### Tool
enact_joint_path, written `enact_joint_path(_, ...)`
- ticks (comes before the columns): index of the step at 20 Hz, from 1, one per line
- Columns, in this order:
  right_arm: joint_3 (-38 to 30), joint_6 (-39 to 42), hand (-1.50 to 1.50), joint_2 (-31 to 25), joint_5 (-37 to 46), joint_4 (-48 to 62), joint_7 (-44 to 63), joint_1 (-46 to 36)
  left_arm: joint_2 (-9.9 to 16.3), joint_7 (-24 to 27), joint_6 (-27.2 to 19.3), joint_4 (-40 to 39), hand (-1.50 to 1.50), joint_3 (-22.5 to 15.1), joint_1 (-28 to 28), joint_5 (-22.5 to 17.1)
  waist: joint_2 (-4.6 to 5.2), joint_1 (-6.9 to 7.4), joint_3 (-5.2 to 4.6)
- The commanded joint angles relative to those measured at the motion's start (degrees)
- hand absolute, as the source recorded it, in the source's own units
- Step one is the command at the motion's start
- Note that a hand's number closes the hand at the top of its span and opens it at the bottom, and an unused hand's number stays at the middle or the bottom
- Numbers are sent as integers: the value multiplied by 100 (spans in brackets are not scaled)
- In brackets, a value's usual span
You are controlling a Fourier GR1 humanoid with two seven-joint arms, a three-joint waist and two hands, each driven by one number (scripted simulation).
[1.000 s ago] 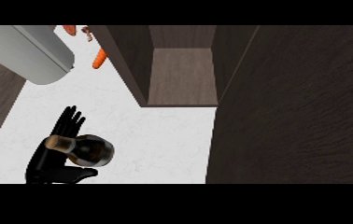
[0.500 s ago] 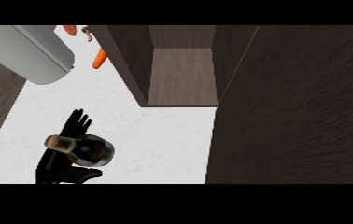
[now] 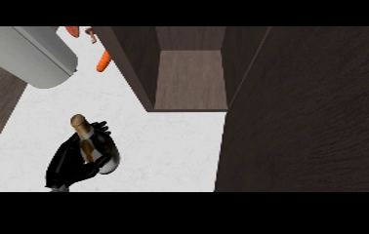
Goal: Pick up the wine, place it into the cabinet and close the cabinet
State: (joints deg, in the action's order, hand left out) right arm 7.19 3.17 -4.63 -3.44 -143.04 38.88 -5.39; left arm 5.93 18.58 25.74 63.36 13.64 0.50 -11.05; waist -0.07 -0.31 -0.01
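Judging from the view, the wine point(image 3: 89, 145) is held by the left hand point(image 3: 72, 162), fingers clamped round it, at the near left of the bench point(image 3: 180, 140), while the open cabinet point(image 3: 189, 79) is yet to be filled and closed.

- No text, label, brand, number or sign can be read anywhere in the head view.
- The wine bottle point(image 3: 90, 147) shows no legible label.
- The dark wood cabinet point(image 3: 189, 77) bears no markings.
- The grey appliance point(image 3: 36, 55) at upper left is plain.
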Motion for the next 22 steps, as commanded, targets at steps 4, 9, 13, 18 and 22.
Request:
enact_joint_path(4,-288,-76,-150,-62,-445,-750,526,-140,79,143,167,167,150,-288,21,207,-3,18,0)
enact_joint_path(9,-258,-1,-150,-7,-373,-570,265,-81,167,1157,-125,-615,150,-324,365,801,5,-1,-2)
enact_joint_path(13,-150,17,-150,20,-305,-787,319,99,147,1451,-478,-290,150,-83,257,690,-7,7,-1)
enact_joint_path(18,-508,274,-150,-27,-601,-224,-315,303,371,1827,-429,-275,150,159,167,539,3,26,4)
enact_joint_path(22,-49,69,-150,56,-335,-937,320,370,-4,2141,-961,435,150,-104,-155,857,-17,24,3)
